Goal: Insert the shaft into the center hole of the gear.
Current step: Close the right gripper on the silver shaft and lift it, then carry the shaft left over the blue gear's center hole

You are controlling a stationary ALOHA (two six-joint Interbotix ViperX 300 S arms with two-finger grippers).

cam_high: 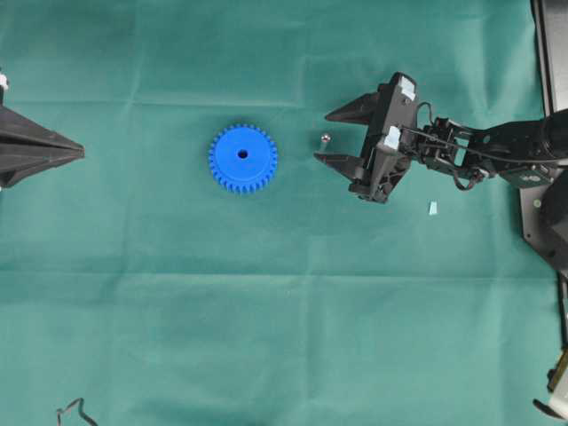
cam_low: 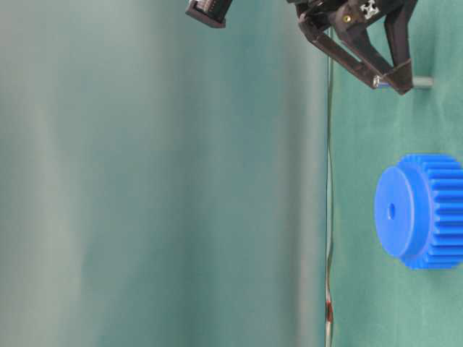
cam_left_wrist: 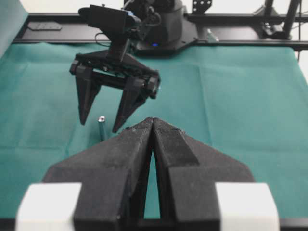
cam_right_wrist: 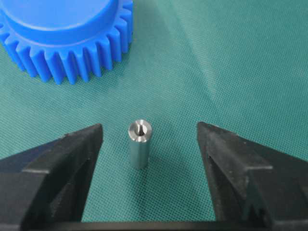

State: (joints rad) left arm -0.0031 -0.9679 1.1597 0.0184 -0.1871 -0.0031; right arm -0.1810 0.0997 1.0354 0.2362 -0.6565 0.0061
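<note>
- The right gripper [cam_right_wrist: 149,144] is seen with its jaws spread wide and nothing held; in the right wrist view one finger [cam_right_wrist: 57,163] fills the lower left of the frame and the other the lower right.
- The shaft [cam_right_wrist: 139,144] is found between those fingers, at the lower centre of that frame, a little closer to the left-hand one and touched by neither.
- The shaft is stood on end on the cloth [cam_high: 284,311]: its long axis is upright, and its shiny top, marked by a small dark recess, is pointed upward.
- In the overhead view the shaft [cam_high: 325,139] is placed just left of the right gripper [cam_high: 327,136], right of centre, with the gear [cam_high: 242,158] beyond it toward the middle, apart from it.
- The gear is laid flat, its center hole [cam_high: 242,153] turned upward.
- The left gripper [cam_high: 75,153] is kept closed and empty at the left edge, well apart; the right arm is judged much the nearer for the grasp.
</note>
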